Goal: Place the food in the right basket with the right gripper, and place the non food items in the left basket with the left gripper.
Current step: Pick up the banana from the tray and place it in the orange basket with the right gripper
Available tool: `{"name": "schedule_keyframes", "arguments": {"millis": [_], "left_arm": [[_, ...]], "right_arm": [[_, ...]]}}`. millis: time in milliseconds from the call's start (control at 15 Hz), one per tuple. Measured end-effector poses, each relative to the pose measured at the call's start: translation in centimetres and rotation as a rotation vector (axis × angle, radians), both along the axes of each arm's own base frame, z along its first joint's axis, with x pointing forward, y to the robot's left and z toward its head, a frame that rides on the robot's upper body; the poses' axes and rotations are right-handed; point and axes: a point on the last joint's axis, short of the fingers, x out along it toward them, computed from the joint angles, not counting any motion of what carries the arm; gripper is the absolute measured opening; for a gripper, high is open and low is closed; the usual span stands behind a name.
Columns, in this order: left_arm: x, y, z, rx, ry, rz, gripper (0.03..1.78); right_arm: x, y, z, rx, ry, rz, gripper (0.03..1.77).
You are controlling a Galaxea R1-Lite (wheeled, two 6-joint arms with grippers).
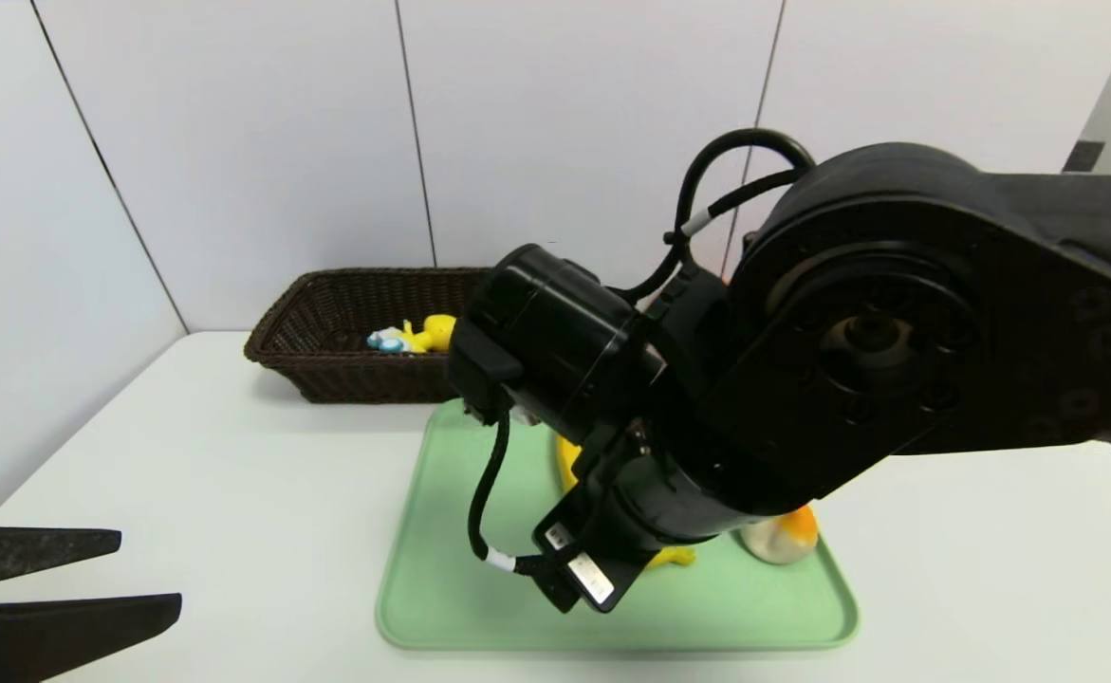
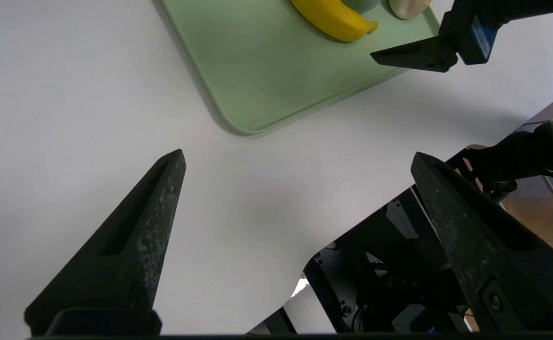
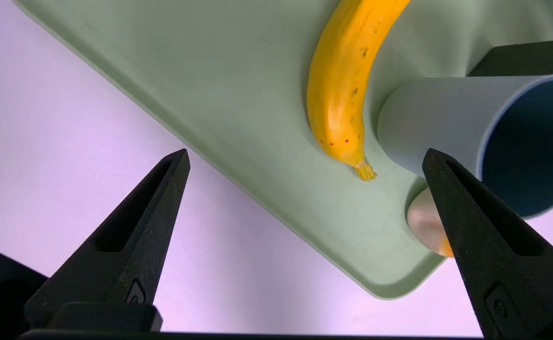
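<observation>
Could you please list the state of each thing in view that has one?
Left gripper: open, empty, over the table.
Right gripper: open, empty, above the tray's near edge.
Banana: lying on the tray.
Cup: on the tray, beside the banana.
Fruit: on the tray.
Duck toy: in the dark basket.

1. No text, brand or number could be read anywhere.
2. Small white labels point(image 1: 593, 577) sat on the black arm's wrist camera mount, but their print was too small to read.
</observation>
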Motion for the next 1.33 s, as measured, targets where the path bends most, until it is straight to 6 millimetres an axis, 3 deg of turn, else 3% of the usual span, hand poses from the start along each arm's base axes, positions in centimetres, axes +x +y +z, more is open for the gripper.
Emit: {"name": "schedule_keyframes", "arguments": {"millis": [467, 1333], "left_arm": [[0.1, 0.0, -0.5, 0.001, 0.004, 0.001, 1.69], [0.4, -0.1, -0.9, 0.001, 0.001, 0.001, 1.69]], "right_arm": [[1.1, 1.5, -2.2, 0.028, 0.033, -0.086, 1.7], [3.8, 1.9, -4.7, 0.06, 0.059, -0.241, 1.7]]}}
